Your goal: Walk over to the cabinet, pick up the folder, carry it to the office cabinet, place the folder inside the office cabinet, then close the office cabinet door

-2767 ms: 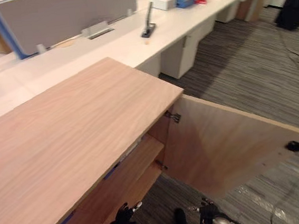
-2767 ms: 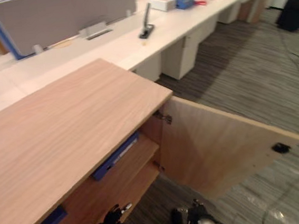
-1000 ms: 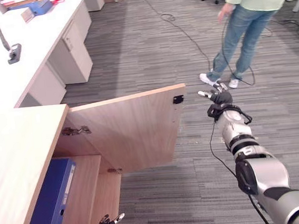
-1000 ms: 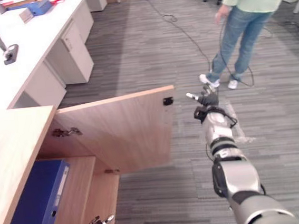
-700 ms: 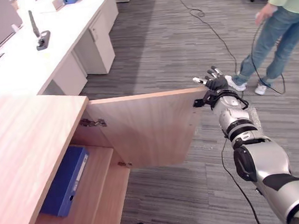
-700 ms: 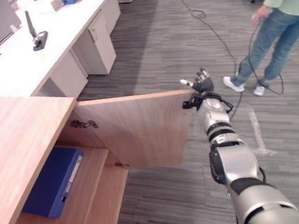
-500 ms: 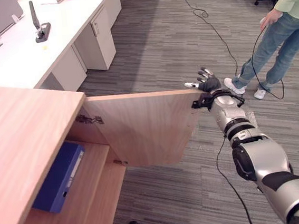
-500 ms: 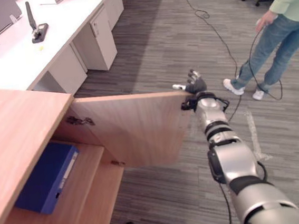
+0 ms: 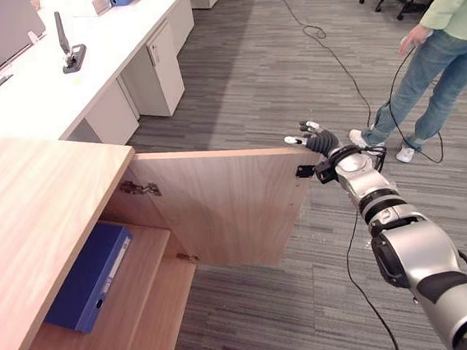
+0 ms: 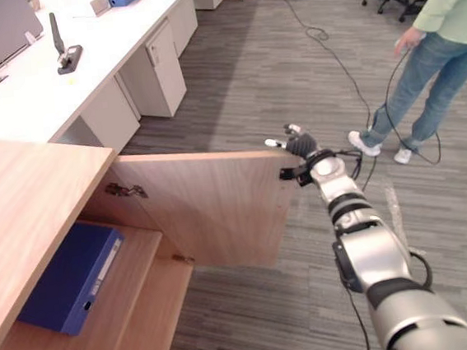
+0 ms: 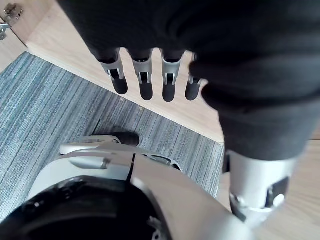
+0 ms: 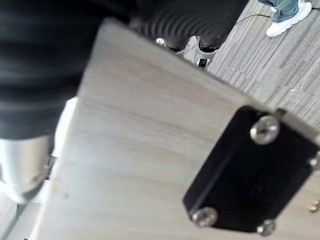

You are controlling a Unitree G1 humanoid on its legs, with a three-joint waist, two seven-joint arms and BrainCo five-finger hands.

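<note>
A: Where is the folder (image 9: 88,276)?

B: It lies flat on the shelf (image 9: 151,278) inside the cabinet (image 9: 39,218). Its long side runs along the front edge. No hand holds it, so that part of the task looks done.

A: Then the door (image 9: 220,205) is what counts?

B: Yes. The door stands wide open. The hinge (image 9: 134,187) is on the cabinet side, and the free edge points out to the robot's right. The right hand (image 9: 320,143) is at the top corner of that free edge, just above the black catch (image 9: 303,171). Its fingers are fairly straight, reach past the corner and clasp nothing.

A: And the left hand (image 11: 145,75)?

B: It hangs low in front of the cabinet with straight fingers, empty, well apart from the free edge. The right hand is clearly nearer.

A: Which way should the push go?

B: Probably toward the robot's left, so that the door swings back over the shelf. The folder seems to lie behind the front edge and should not block it.
</note>
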